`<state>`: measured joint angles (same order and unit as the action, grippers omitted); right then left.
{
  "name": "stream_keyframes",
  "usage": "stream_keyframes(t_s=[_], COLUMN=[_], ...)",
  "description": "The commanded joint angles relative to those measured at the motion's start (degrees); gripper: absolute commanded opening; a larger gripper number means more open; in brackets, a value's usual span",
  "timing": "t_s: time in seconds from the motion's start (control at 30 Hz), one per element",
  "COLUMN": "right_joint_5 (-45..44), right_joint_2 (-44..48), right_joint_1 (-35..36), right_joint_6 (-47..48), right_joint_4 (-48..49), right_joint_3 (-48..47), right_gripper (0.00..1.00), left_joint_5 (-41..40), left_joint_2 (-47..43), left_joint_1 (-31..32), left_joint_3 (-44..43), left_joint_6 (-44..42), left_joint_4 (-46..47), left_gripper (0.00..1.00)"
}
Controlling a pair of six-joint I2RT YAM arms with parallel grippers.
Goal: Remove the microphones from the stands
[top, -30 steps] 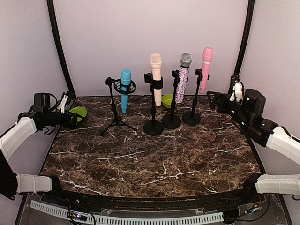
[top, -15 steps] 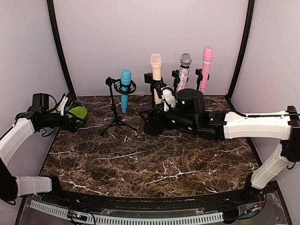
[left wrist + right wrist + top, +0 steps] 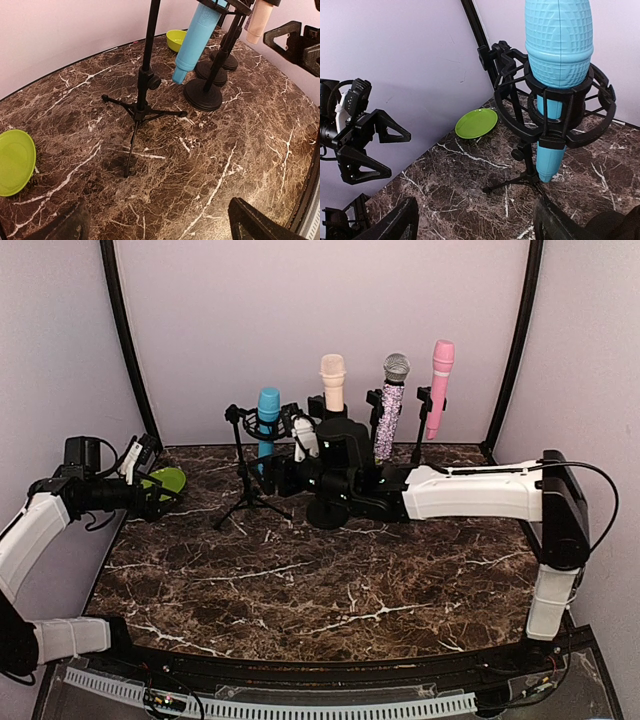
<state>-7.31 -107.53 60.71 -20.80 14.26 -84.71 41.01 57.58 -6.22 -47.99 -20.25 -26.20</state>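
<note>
Swung across from the right wall, your right gripper (image 3: 475, 224) now faces the blue microphone (image 3: 559, 45), which stands upright in the shock mount (image 3: 512, 112) of the tripod stand (image 3: 142, 107), leftmost in the row. The jaws are apart and grip nothing. Your left gripper (image 3: 160, 222) hangs wide open, empty, near the green plate (image 3: 15, 160).

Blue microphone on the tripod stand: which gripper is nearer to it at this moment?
Right. The right gripper hovers close beside the blue microphone, jaws open. The left gripper is far off to its left, by the green plate.
</note>
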Motion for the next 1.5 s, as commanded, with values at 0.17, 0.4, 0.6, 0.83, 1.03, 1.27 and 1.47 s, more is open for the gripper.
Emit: stream_keyframes(t_s=[0.17, 0.4, 0.6, 0.83, 1.03, 1.27, 1.47], right_joint_5=[3.1, 2.6, 3.2, 2.2, 0.4, -3.3, -8.7], right_joint_2=[-5.1, -6.3, -7.6, -9.3, -10.7, -12.5, -15.0], right_joint_1=[-2.8, -3.6, -4.7, -4.5, -4.8, -4.1, -2.7], right_joint_6=[-16.1, -26.1, -40.0, -46.6, -49.3, -50.4, -53.5], right_joint_4=[13.9, 18.9, 25.8, 24.1, 26.5, 27.2, 32.7], right_joint_3=[-4.4, -3.7, -0.2, -1.3, -1.3, -4.2, -5.7], right_gripper=[0.7, 0.58, 0.46, 0.45, 0.42, 0.37, 0.34], left_joint_5=[4.4, 5.0, 4.1, 4.3, 4.1, 3.7, 4.1], left_joint_2=[2.1, 0.9, 0.0, -0.5, -1.4, -2.3, -2.5], left_joint_1=[-0.2, -0.2, -0.2, -0.2, -0.2, -0.2, -0.2], left_joint_3=[-3.7, -2.4, -1.8, -2.5, -1.8, -1.1, -0.9], left_joint_6=[0.1, -0.5, -0.2, -0.4, -0.4, -1.3, -1.3], left_joint_4=[1.2, 1.0, 1.0, 0.6, 0.2, 0.1, -0.1], left_gripper=[0.99, 0.99, 0.99, 0.99, 0.99, 0.99, 0.99])
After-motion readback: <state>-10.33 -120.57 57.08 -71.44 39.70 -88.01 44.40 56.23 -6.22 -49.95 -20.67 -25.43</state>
